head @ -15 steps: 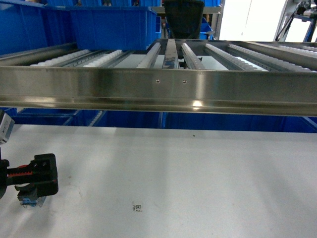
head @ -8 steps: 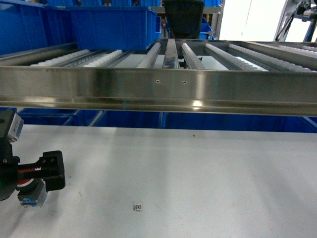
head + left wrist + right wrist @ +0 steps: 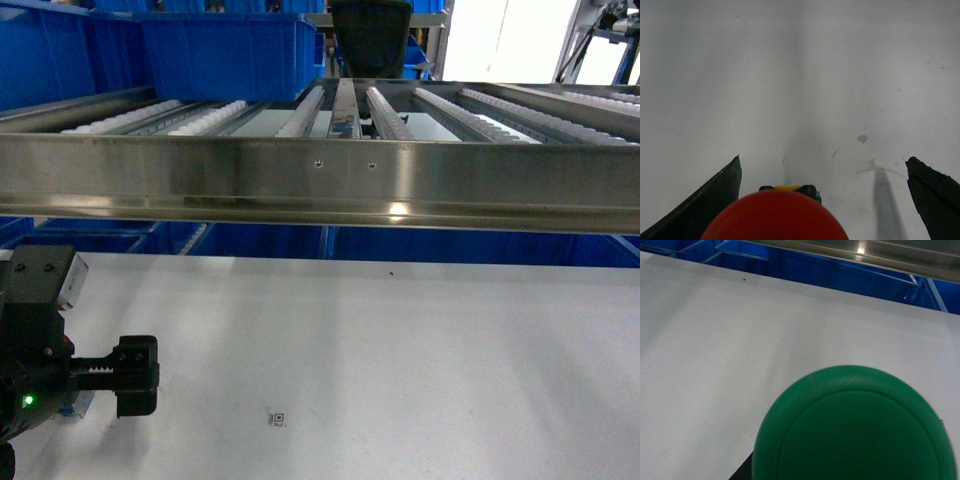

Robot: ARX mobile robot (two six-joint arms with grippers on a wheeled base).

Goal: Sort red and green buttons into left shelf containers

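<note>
The red button [image 3: 775, 219] stands on the white table close under my left wrist camera, its cap between the two black fingers [image 3: 715, 202]. My left gripper [image 3: 822, 160] is open, its fingers wide apart and clear of the cap. In the head view the left gripper [image 3: 85, 385] is at the lower left and covers the button, except a sliver of blue body [image 3: 77, 405]. The green button [image 3: 855, 427] fills the right wrist view, raised over the table. It hides the fingers of my right gripper [image 3: 742, 473], which seems shut on it. Two large blue containers [image 3: 225, 55] stand on the left shelf.
A steel roller rack [image 3: 320, 180] spans the head view above the table's far edge. More blue bins [image 3: 420, 245] sit beneath it. A small printed marker [image 3: 278, 418] lies on the white table [image 3: 400, 350].
My left gripper has moved right and nearer in the head view. It now covers the red button that showed beneath it before.
</note>
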